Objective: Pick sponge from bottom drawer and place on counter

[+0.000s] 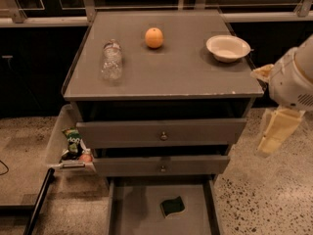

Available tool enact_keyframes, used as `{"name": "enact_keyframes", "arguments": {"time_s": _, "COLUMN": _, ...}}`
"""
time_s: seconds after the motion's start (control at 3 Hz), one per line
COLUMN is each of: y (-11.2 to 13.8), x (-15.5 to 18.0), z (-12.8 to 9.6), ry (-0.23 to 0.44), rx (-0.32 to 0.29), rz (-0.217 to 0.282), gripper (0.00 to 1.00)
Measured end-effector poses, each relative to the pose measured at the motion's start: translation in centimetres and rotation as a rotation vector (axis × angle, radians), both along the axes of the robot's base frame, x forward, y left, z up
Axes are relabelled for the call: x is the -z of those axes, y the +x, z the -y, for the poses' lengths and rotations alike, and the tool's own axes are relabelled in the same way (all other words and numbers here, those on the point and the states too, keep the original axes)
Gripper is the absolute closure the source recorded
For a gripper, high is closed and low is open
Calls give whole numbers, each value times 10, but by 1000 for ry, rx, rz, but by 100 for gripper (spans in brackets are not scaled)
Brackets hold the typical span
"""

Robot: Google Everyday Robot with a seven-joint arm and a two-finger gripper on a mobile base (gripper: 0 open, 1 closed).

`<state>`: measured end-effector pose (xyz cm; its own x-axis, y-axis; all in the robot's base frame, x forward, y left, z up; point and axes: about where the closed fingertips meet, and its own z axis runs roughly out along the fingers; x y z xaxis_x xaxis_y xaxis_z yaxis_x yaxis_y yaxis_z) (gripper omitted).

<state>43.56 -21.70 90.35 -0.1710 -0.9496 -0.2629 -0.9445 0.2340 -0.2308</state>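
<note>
The sponge (pixel 172 206) is lying green face up on the floor of the bottom drawer (pixel 137 215). That drawer is standing pulled open at the bottom centre of the frame. The sponge is sitting a little right of the drawer's middle, apart from both side walls.

Over at the right edge, the pincer (pixel 275 131) is hanging below the arm's rounded white body. It is pointing down and slightly left, just off the desk's (pixel 181 72) front right corner. It is level with the upper knobbed drawer (pixel 195 131), well apart from the sponge and touching nothing. It is fully open.

Up on the desk, a clear bottle (pixel 112 60) is lying on its side at the left. An orange (pixel 154 37) is sitting toward the upper centre, and a white bowl (pixel 228 48) is resting at the upper right. All three are well apart from one another.

Below the upper drawer, a second knobbed drawer (pixel 195 164) is showing a dark gap above it. At the cabinet's left, a clear bin (pixel 55 136) is holding a green snack bag (pixel 73 140).
</note>
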Motion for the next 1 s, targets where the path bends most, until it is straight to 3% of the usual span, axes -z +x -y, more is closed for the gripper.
{"name": "enact_keyframes", "arguments": {"time_s": 0.67, "y": 20, "x": 107, "z": 6, "ry": 144, "rx": -116, "rz": 96, "gripper": 0}}
{"name": "enact_keyframes", "arguments": {"time_s": 1.0, "y": 28, "x": 167, "z": 9, "ry": 197, "rx": -133, "rz": 67, "gripper": 0}}
